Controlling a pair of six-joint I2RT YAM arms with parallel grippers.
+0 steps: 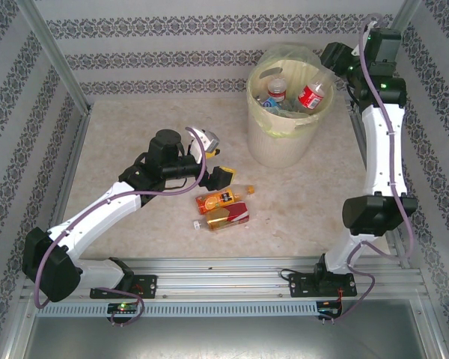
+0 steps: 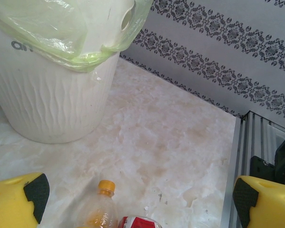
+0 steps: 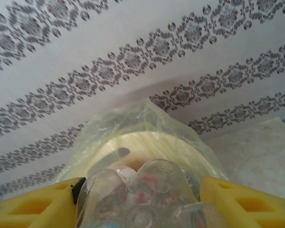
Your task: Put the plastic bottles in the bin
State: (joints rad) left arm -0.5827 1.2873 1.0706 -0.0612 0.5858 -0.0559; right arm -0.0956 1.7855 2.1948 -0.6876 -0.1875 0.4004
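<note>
A: The right pincer [image 3: 140, 199], what has it got?

B: It pinches a clear bottle [image 3: 147, 187] between its yellow fingers. From the wrist I see the lobed, glassy base head-on. The label is just a red blur through the plastic, and the cap end is hidden.

A: Where is that bottle?

B: From above, it hangs tilted over the right side of the mouth of the bin [image 1: 277, 146]. The bin is a round cream bucket with wavy ribbed sides and a slot handle. It is lined with a thin, crinkled, green-tinted bag [image 2: 85, 42] folded over the rim.

A: Anything inside?

B: A second bottle [image 1: 275, 91], clear with a red label. What lies around it is a jumble I cannot sort out.

A: And the left pincer [image 1: 209, 161]?

B: Spread wide, gripping nothing, near the bin. Its wrist view cuts off both yellow, black-tipped fingers at the bottom corners.

A: What lies under it?

B: Two bottles side by side on the mottled, marble-like table [image 1: 135, 134]. One is an orange bottle [image 1: 223, 199] with an orange cap, the other a red-label bottle [image 1: 224, 218] just nearer the arms. In the wrist view the bottom edge cuts both off.
</note>
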